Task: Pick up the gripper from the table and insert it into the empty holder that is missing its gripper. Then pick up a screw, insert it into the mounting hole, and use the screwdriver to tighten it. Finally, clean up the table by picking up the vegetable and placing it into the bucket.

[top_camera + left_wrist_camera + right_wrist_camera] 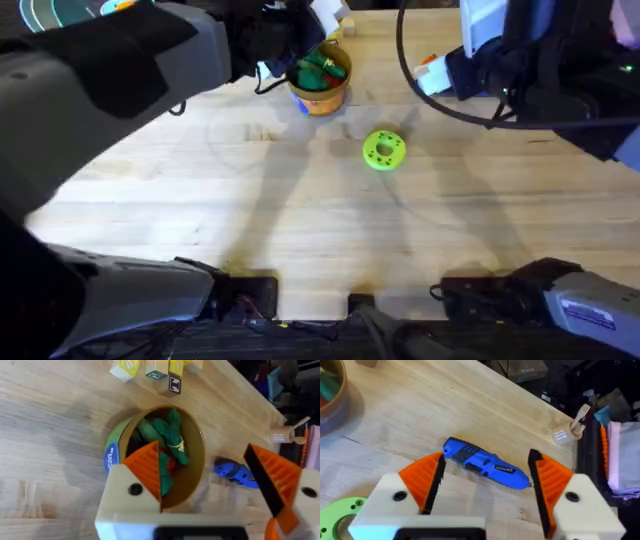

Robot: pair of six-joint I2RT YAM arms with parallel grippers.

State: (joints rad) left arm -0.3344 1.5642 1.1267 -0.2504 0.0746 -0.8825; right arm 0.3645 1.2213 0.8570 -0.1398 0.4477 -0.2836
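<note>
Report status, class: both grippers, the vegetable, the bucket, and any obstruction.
Left gripper open above bucket. Vegetable inside bucket. Right gripper open over screwdriver. No obstruction seen.

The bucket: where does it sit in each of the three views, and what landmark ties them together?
Overhead: the bucket stands at top centre, green vegetable inside.
Left wrist: mid-frame, just beyond the open left gripper.
Right wrist: cut off at the upper left corner.
Shared landmark: the blue screwdriver lies near the bucket in both wrist views.
</note>
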